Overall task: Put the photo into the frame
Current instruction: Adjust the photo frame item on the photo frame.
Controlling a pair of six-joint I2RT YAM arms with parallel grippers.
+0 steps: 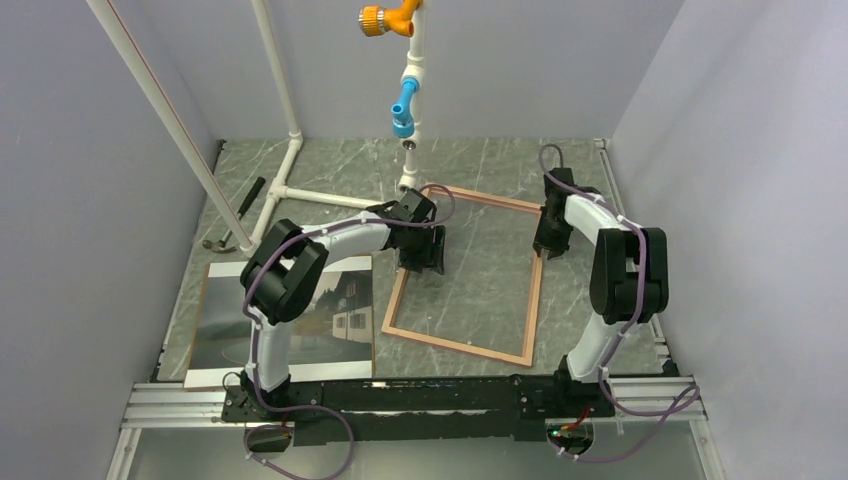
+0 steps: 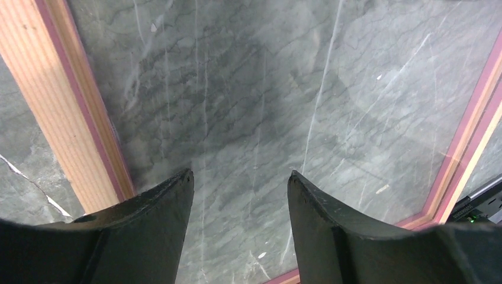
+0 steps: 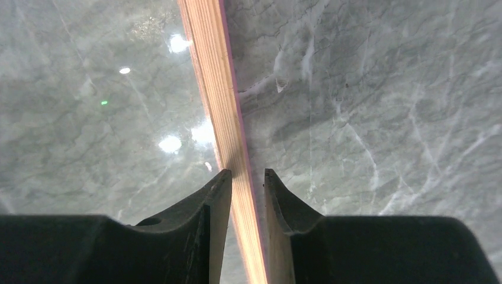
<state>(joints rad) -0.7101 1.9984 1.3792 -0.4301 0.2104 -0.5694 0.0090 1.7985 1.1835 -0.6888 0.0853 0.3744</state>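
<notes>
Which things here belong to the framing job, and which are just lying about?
Job: large glossy photo print of a white house; thin rectangular tan wooden picture frame.
Lying about: black-handled hammer; white pipe stand with orange and blue fittings.

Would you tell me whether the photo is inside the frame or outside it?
Outside. The photo lies flat on the table, left of the frame, and only bare marble shows through the frame.

The left arm (image 1: 300,262) is reaching toward one o'clock, the left fingers (image 2: 148,231) pointing down and standing wide apart. The right arm (image 1: 622,262) is folding back toward eleven o'clock, the right fingers (image 3: 195,231) sitting only narrowly parted.
</notes>
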